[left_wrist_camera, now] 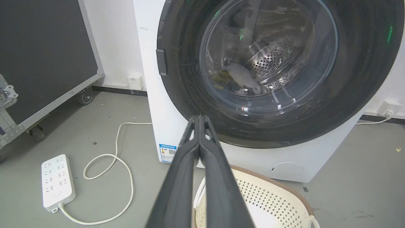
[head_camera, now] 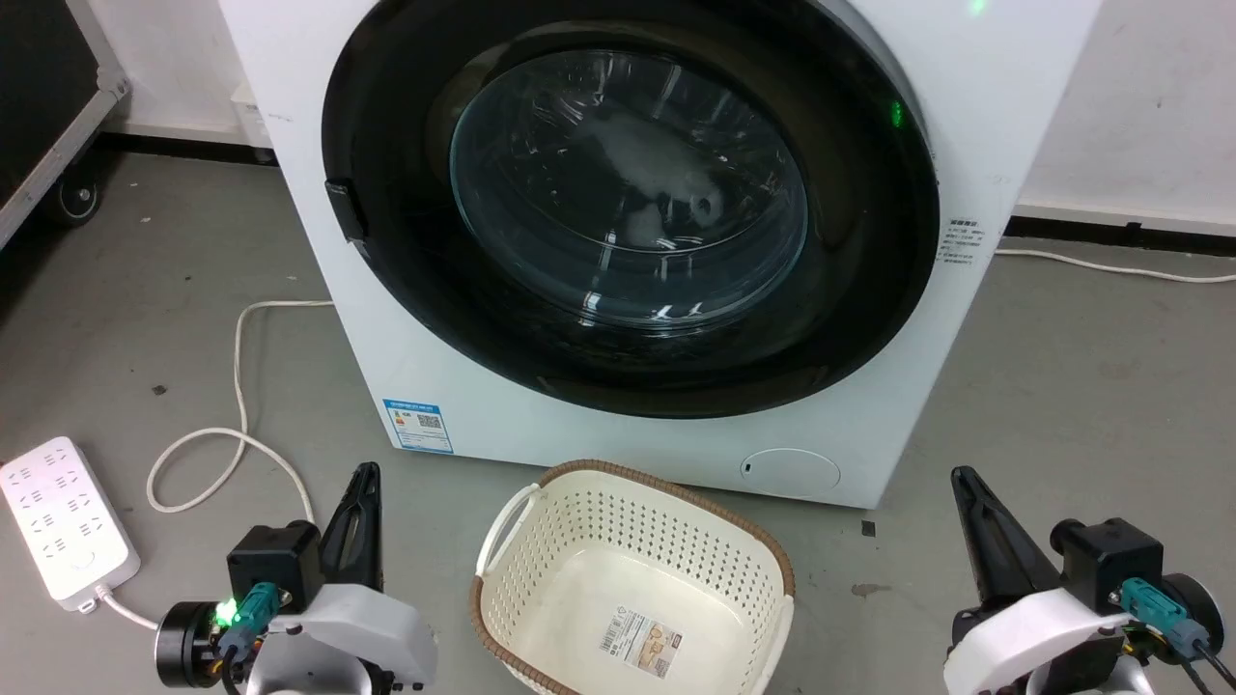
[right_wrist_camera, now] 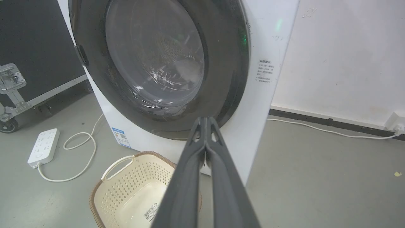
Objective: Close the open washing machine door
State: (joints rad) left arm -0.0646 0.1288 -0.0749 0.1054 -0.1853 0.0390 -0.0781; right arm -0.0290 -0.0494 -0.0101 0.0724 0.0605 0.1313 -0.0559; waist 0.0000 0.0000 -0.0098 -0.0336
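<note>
Now the washing machine door (head_camera: 628, 208) lies flat against the front of the washing machine (head_camera: 463, 386), glass window facing out, just behind the cream basket (head_camera: 579, 521) on the floor. The left gripper (left_wrist_camera: 200, 119), fingers pressed together and holding nothing, hangs short of the door. The right gripper (right_wrist_camera: 206, 120) is likewise pinched together, empty, touching nothing.

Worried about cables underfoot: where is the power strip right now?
The power strip lies on the floor at the head view's lower left, left of the washing machine and the left gripper.
</note>
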